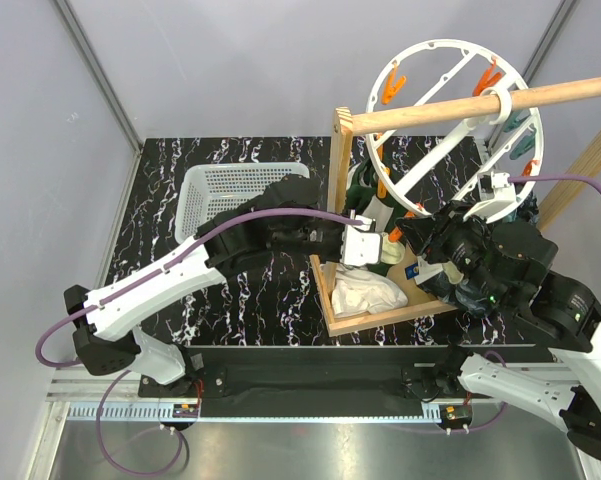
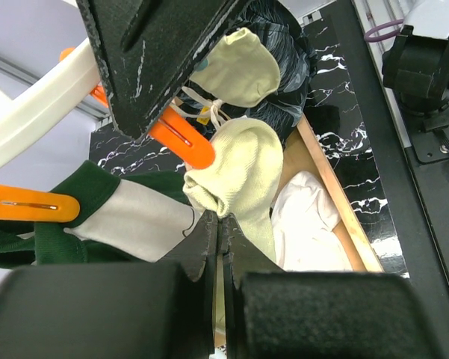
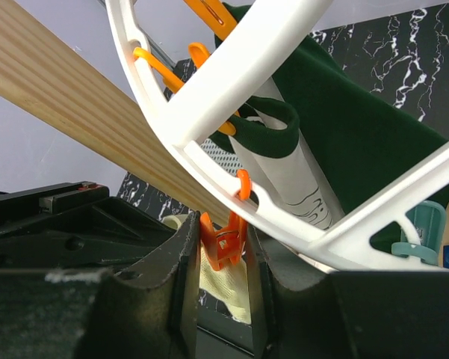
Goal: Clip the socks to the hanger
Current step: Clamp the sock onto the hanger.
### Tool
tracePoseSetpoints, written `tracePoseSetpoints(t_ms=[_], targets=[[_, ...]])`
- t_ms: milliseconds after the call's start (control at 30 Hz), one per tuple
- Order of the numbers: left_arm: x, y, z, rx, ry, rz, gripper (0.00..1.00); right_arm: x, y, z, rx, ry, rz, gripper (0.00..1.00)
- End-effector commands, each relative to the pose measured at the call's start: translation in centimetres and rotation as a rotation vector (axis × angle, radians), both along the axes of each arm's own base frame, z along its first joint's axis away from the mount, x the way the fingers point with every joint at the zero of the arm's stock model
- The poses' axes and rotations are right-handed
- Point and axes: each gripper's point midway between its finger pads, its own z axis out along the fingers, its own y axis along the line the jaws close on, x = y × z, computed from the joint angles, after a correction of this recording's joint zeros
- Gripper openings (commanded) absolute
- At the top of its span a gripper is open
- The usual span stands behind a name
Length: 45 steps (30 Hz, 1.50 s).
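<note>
The job looks partway through. The left gripper (image 2: pixel 220 228) is pinched fully together on the lower part of one pale sock (image 2: pixel 239 168), holding it up under the hanger (image 3: pixel 231 67). The right gripper (image 3: pixel 220 228) has its jaws partly closed around an orange peg (image 3: pixel 225 250) on the hanger's rim, with the sock's top edge at the peg's tip. Whether the peg already bites the fabric I cannot tell. A second sock (image 2: pixel 239 71) hangs just above, and its fastening is hidden. What seems left: letting the peg close on this sock, then checking the other
</note>
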Motion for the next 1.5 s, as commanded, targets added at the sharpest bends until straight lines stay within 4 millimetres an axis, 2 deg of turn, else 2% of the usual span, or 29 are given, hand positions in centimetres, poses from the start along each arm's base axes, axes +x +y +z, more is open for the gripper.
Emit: tracePoseSetpoints(t_ms=[0, 233, 467, 667, 833, 900, 967, 1100, 1233, 1300, 1467], targets=[[-0.4, -0.6, 3.3, -0.101, -0.034, -0.019, 0.0, -1.0, 2.3, -1.1, 0.001, 0.042, 0.117, 0.0], [0.2, -1.0, 3.3, -0.102, -0.048, 0.0, 0.0, -1.2, 2.2, -1.0, 0.013, 0.039, 0.122, 0.0], [1.2, -1.4, 2.3, -0.085, -0.055, 0.044, 0.0, -1.4, 2.1, -1.0, 0.019, 0.041, 0.128, 0.0], [1.2, -1.0, 3.7, -0.142, -0.075, 0.055, 0.0, -1.4, 2.6, -2.3, 0.016, 0.068, 0.134, 0.0], [0.8, -0.7, 4.4, -0.159, -0.072, 0.045, 0.0, -1.3, 2.5, -2.1, 0.018, 0.062, 0.132, 0.0], [0.7, -0.7, 4.3, -0.157, -0.071, 0.039, 0.0, -1.3, 2.6, -2.0, 0.012, 0.063, 0.133, 0.05], [0.6, -0.8, 4.2, -0.154, -0.063, 0.036, 0.0, -1.3, 2.5, -2.0, 0.012, 0.065, 0.131, 0.17], [0.3, -0.7, 4.2, -0.154, -0.058, 0.028, 0.0, -1.3, 2.2, -2.0, 0.007, 0.066, 0.117, 0.32], [0.4, -0.8, 4.0, -0.149, -0.053, 0.027, 0.0, -1.3, 2.0, -1.8, 0.006, 0.061, 0.112, 0.42], [0.3, -0.9, 3.8, -0.145, -0.044, 0.027, 0.0, -1.4, 1.7, -1.5, 0.009, 0.056, 0.106, 0.51], [0.4, -0.9, 3.7, -0.147, -0.036, 0.037, 0.0, -1.4, 1.6, -1.4, 0.006, 0.054, 0.103, 0.56]])
